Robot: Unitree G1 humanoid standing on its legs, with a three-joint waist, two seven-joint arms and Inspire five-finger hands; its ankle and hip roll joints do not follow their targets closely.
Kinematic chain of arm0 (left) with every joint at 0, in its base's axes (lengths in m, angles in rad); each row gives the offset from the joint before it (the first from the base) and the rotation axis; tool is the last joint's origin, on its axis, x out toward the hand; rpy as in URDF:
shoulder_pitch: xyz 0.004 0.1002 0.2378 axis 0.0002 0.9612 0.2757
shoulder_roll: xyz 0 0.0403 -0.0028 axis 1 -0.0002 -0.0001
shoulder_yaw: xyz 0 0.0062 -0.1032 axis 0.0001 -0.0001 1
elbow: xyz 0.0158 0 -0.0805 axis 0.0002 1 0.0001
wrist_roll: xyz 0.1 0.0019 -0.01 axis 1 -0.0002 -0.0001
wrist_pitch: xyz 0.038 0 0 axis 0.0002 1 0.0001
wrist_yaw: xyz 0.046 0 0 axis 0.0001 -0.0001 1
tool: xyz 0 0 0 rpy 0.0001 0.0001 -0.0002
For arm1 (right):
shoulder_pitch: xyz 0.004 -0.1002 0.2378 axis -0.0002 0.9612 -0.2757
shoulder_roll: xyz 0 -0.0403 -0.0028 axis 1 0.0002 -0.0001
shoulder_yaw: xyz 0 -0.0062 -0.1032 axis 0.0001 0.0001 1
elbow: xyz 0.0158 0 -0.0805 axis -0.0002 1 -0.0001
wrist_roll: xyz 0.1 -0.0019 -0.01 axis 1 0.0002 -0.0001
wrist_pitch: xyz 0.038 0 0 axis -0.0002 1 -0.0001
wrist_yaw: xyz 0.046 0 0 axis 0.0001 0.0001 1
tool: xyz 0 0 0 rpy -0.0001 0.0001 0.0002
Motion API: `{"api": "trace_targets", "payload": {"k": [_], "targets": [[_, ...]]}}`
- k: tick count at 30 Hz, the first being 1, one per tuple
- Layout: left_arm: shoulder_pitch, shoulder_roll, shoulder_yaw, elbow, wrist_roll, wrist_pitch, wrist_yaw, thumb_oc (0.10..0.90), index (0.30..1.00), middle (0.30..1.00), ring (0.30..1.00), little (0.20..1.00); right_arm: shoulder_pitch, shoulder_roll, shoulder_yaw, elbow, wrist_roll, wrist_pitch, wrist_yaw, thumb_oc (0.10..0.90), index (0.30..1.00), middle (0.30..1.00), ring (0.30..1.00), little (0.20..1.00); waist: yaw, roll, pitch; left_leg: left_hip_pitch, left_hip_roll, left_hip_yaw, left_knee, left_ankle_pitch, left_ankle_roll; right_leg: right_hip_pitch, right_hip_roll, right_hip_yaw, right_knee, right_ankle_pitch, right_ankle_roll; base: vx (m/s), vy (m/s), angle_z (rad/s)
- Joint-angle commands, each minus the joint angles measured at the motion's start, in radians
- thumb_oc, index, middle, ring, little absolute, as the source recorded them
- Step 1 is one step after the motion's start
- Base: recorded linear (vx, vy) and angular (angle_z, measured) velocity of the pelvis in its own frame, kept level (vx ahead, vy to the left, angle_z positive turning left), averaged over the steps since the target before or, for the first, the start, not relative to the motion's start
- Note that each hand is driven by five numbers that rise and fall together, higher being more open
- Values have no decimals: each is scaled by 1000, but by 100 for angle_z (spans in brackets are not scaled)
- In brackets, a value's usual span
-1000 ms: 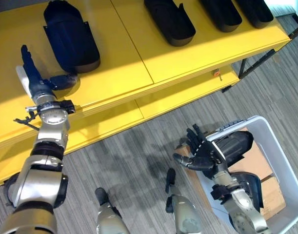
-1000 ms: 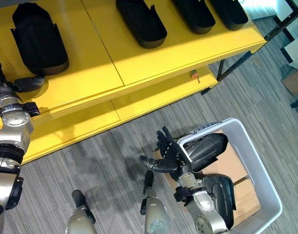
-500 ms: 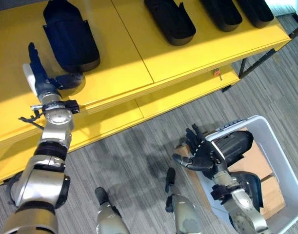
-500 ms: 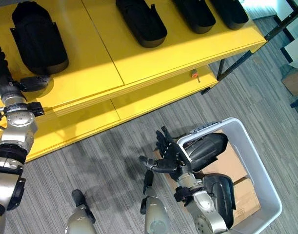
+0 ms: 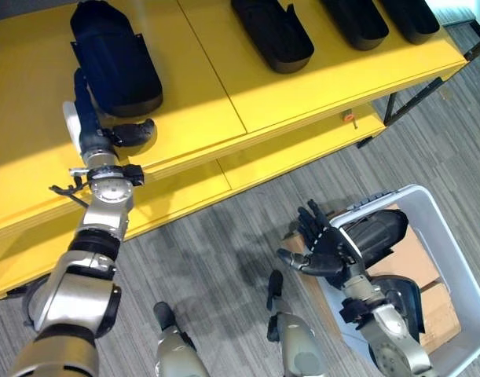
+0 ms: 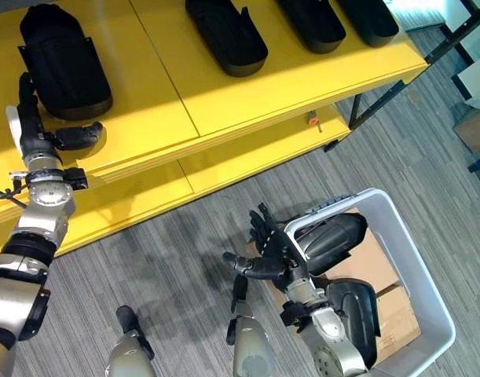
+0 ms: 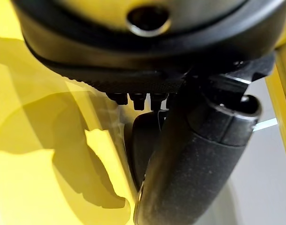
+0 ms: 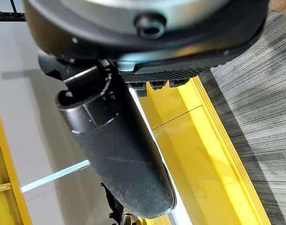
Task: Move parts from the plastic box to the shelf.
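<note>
At the far left, the left hand (image 5: pixel 94 129) lay over the front of the yellow shelf (image 5: pixel 200 94), its fingers straight and stretched along the shelf top, the thumb held out to the side. It gripped nothing. The fingertips reached up beside the near end of the leftmost black part (image 5: pixel 114 59), close enough that contact could not be ruled out or confirmed. That flat, spread posture suited a hand letting go of, or nudging square, a part just set down, rather than one carrying a load.

Further right along the same shelf top stood a second black part (image 5: pixel 272 33), with two more parts (image 5: pixel 357 20) beyond it, all laid side by side with gaps between them. The row read as the shelf being filled in order, so a good share of the job appeared done.

Below the shelf, over the grey carpet floor (image 5: pixel 224 251), the right hand (image 5: pixel 324 245) hovered just beside the near rim of the white plastic box (image 5: pixel 459 259). Its fingers were spread and relaxed, the thumb out, holding nothing. Inside the box a dark rounded part (image 5: pixel 377 236) lay against the near wall, with another dark part (image 5: pixel 401 302) below it and a brown cardboard liner (image 5: pixel 424 275) showing underneath. The right hand's place by the rim suggested it was poised to reach in for the next part.
</note>
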Motion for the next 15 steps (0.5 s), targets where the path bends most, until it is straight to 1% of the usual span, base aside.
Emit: {"api": "trace_targets", "payload": {"k": [1, 15], "targets": [[-20, -27, -19, -37, 30, -26, -62, 900, 1000, 1000, 1000, 1000, -46, -52, -68, -163, 42, -102, 30, 900, 1000, 1000, 1000, 1000, -17, 2, -4, -59, 19, -60, 79, 17, 10, 25, -103, 0, 102, -49, 88, 0, 0, 0], [-16, -29, -3, -11, 30, -27, -58, 900, 1000, 1000, 1000, 1000, -40, -58, -72, -163, 42, -102, 35, 900, 1000, 1000, 1000, 1000, -15, 6, -4, -60, 19, -57, 81, 17, 11, 25, -108, 1, 105, -48, 88, 0, 0, 0]]}}
